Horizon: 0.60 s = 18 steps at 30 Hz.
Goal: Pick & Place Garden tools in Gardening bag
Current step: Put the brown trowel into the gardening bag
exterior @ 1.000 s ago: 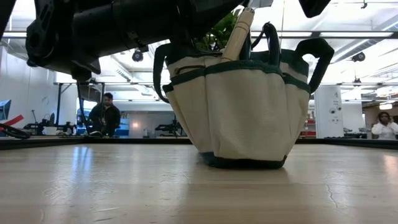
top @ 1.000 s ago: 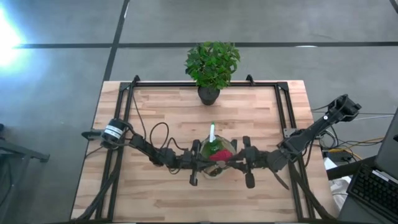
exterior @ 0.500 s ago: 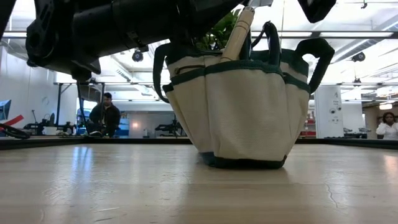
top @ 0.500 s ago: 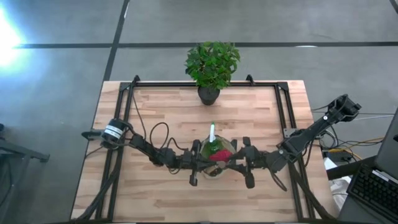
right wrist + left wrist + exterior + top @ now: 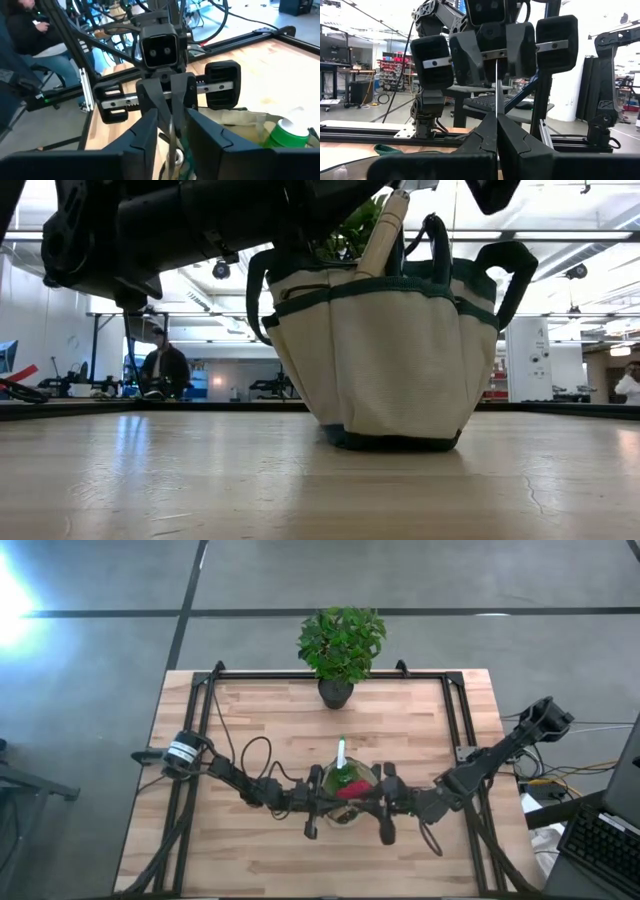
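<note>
The left gripper (image 5: 322, 802) sits at the left rim of the gardening bag (image 5: 346, 792), and in its own wrist view its two dark fingers (image 5: 485, 137) stand pressed together with only a thin seam between them, a thin pale shaft visible in the pinch; the right gripper (image 5: 378, 802) faces it at the bag's right rim, its fingers (image 5: 150, 127) drawn narrow around a slim metal shaft (image 5: 171, 135) whose lower end is cut off, so which tool it belongs to is hard to make out; in the high view both grippers are small and dark against the bag, and the fingers themselves cannot be read there; in the low view the arms show only as black masses cut off at the top edge. The bag stands upright on the table (image 5: 280, 720), near its middle toward the front; inside it lie a red glove (image 5: 350, 790) and a green spray bottle (image 5: 340, 772) with a pale top, the bottle's white cap (image 5: 292, 127) also showing past the tan rim; a wooden handle (image 5: 385, 232) leans out over the green trim in the low view; the rest of the contents are hidden by the fabric wall. A potted plant (image 5: 341, 645) stands at the table's far edge, well apart from the bag; a person (image 5: 163, 368) sits in the room beyond.
</note>
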Tool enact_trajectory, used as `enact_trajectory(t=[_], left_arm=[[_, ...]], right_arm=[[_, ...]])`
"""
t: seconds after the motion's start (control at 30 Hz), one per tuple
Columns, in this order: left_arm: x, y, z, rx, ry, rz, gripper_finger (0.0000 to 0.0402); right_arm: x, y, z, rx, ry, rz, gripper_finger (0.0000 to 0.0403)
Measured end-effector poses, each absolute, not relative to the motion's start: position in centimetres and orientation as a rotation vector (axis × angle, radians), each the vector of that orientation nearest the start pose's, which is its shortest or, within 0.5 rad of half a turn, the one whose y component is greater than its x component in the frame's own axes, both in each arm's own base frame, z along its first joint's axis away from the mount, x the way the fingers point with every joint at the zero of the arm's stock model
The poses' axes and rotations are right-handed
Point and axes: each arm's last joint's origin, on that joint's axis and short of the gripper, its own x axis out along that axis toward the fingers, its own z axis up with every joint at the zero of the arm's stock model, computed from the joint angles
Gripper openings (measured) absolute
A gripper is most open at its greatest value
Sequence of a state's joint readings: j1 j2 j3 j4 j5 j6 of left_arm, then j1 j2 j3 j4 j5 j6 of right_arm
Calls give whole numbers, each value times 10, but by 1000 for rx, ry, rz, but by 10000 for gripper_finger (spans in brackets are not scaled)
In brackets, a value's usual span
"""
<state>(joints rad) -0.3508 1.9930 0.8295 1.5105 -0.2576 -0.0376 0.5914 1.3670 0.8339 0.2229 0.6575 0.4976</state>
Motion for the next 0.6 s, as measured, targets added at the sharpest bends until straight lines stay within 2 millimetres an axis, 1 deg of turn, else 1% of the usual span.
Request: enact_trajectory(t=[0.13, 0.2, 0.23, 0.5, 0.6], left_arm=[[350, -121, 176, -140, -330, -105, 0], [350, -121, 176, -140, -330, -105, 0], [350, -121, 176, -140, -329, -106, 0], [350, -121, 175, -144, -326, -112, 1], [350, -121, 175, -159, -326, -124, 11]], right_arm=[[259, 152, 265, 313, 230, -124, 53], [258, 152, 265, 295, 259, -128, 25], [258, 152, 265, 293, 272, -131, 16], [259, 153, 267, 290, 313, -147, 9], [259, 153, 267, 289, 315, -147, 8]])
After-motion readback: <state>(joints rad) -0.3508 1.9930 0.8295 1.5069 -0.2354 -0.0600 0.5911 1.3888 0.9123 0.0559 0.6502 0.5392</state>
